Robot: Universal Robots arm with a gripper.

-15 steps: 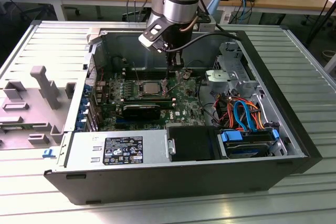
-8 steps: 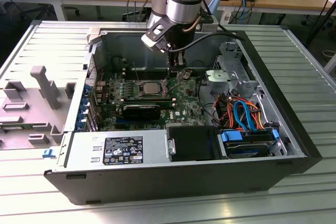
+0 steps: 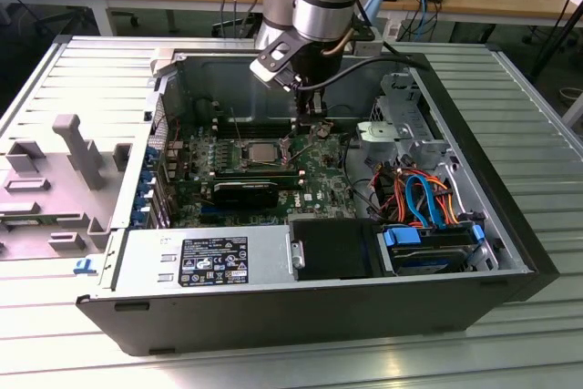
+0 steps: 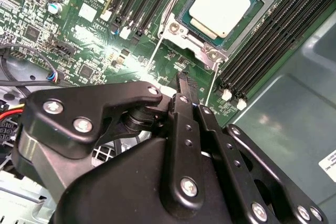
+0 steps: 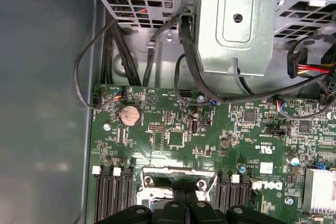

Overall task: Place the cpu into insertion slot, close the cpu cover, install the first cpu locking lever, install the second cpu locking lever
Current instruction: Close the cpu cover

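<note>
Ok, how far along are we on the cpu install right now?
Done: the cpu lies in the insertion slot, but the cpu cover is still open. In hand: the gripper hangs beside the socket's corner, nearest a thin wire locking lever. Left: I cannot tell whether that lever or the other lever is hooked down, so both count as open.

Matt silvery metal cpu (image 4: 220,4)
</note>
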